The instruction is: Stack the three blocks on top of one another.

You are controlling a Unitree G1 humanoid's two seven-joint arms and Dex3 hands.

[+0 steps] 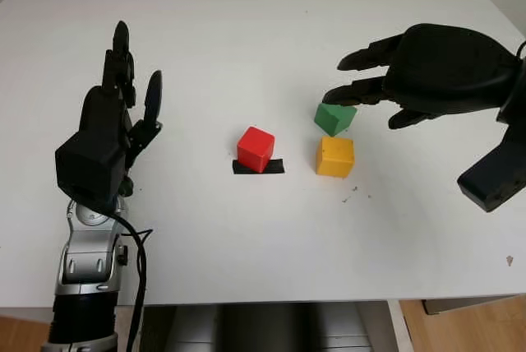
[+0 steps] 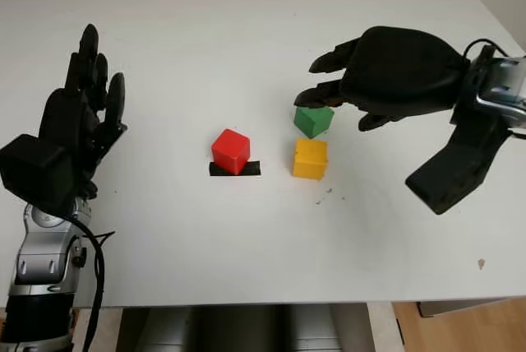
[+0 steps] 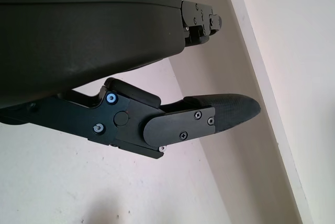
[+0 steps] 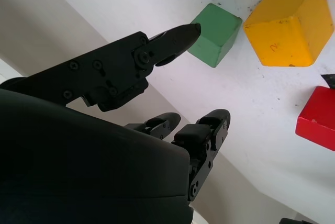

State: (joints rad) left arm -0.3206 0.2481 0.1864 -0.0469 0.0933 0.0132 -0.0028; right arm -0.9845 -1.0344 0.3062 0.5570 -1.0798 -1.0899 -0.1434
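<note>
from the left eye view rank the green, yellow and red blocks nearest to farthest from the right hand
1. green block: right at the fingertips of the open right hand, behind the yellow one.
2. yellow block: just in front of the green block, toward the robot.
3. red block: farthest, near the table's middle on a black strip.

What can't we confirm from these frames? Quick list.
- Contact between the right robot hand and the green block: fingertips overlap its top edge in the eye views; the wrist view is ambiguous.
- Black tape: partly covered by the red block.
- Yellow block: marking too small to read.
- Left robot hand: open, palm side hidden.
</note>
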